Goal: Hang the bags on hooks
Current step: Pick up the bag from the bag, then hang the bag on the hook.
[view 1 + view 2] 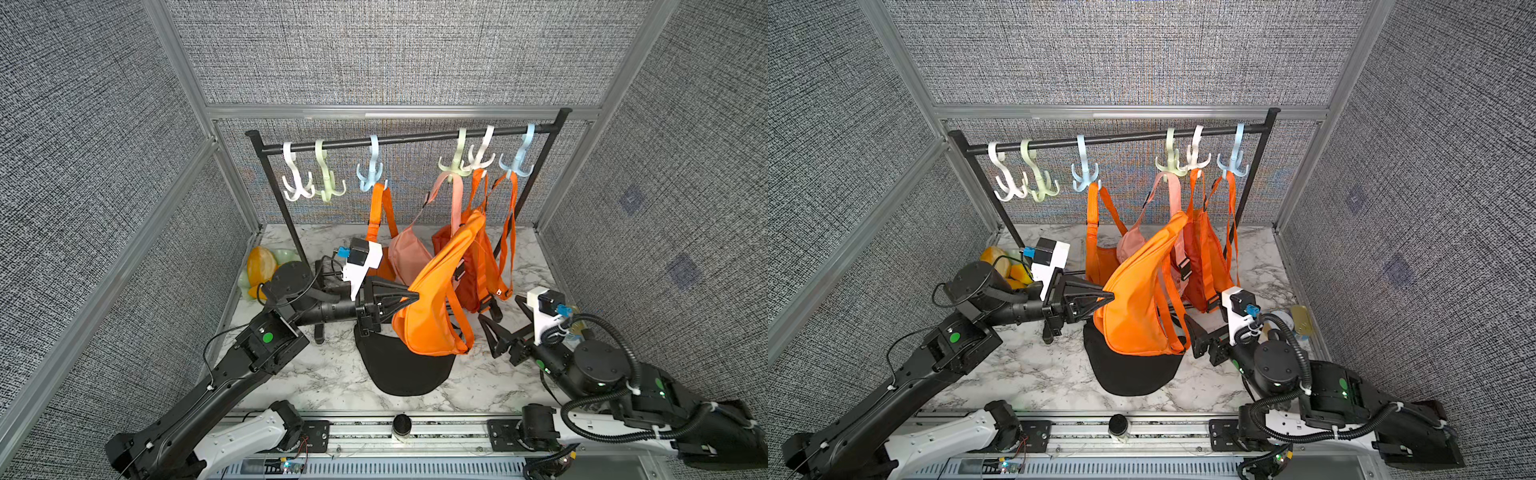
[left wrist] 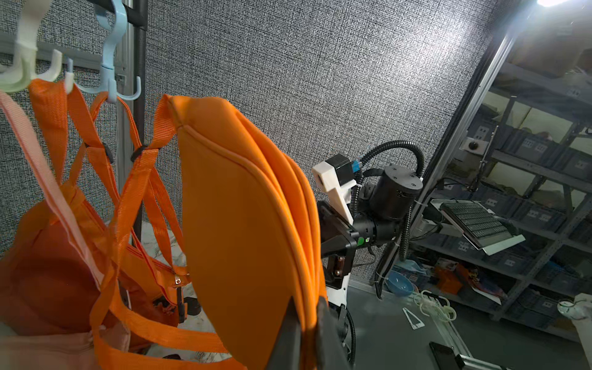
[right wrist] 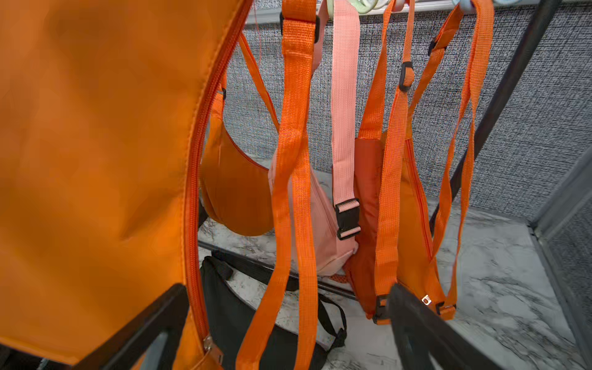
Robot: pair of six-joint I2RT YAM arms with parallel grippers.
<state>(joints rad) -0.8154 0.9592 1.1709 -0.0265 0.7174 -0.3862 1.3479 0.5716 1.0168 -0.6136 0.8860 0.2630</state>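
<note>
The orange bag (image 1: 432,307) is up in the air over the black bag (image 1: 407,374) on the table (image 1: 324,374), its edge pinched tight in the left gripper (image 1: 413,297), and the right gripper (image 1: 500,311) sits wide open, holding nothing, beside the loose strap (image 1: 457,311).
</note>
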